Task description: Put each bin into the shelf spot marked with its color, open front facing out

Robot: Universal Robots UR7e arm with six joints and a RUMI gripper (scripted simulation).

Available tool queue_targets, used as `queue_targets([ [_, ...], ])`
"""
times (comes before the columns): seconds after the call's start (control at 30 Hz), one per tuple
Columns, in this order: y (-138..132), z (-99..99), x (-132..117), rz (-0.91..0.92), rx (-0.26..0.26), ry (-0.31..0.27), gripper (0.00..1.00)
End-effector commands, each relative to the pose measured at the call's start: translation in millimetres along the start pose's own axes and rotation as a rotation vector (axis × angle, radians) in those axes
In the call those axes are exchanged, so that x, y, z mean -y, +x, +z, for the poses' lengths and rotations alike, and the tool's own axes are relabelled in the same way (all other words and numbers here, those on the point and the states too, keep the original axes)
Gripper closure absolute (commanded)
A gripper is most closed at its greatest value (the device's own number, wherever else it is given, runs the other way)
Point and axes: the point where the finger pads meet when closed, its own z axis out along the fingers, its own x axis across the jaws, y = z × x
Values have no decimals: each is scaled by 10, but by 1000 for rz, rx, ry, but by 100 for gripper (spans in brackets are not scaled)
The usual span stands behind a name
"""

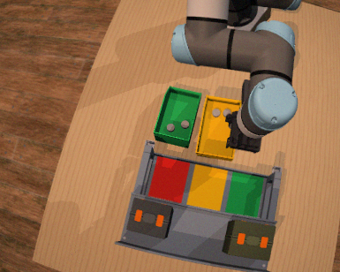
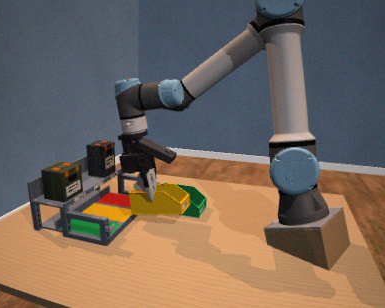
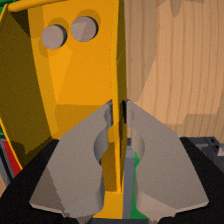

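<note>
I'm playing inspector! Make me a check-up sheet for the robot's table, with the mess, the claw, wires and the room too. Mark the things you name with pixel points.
Surface: wooden table (image 1: 94,154) (image 2: 227,245) (image 3: 170,60), shadows across it
Yellow bin (image 1: 214,137) (image 2: 159,204) (image 3: 80,70): on the table side, two gray discs inside
Green bin (image 1: 183,106) (image 2: 199,204): beside the yellow one, two gray discs inside
Shelf (image 1: 193,227) (image 2: 104,235): no bin in its colored spots
Clutter: brown-black case (image 1: 149,230) (image 2: 98,162) and olive case (image 1: 249,252) (image 2: 59,187) on the top board
Claw (image 1: 229,129) (image 2: 152,199) (image 3: 119,105): shut on the yellow bin's side wall
Cables: nothing seen
Surroundings: blue walls (image 2: 217,90), wooden floor (image 1: 28,110) (image 2: 227,174)
</note>
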Motion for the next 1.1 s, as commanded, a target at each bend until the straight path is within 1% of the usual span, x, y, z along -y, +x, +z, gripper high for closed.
queue_targets([
  [0.0,1,-20,-18,-1,8,49,100],
  [0.07,1,-20,-18,-1,8,49,100],
  [0.3,3,-37,-31,-2,15,95,100],
  [0.53,4,-46,-39,-3,19,123,100],
  [1.07,4,-50,-42,-3,21,134,100],
])
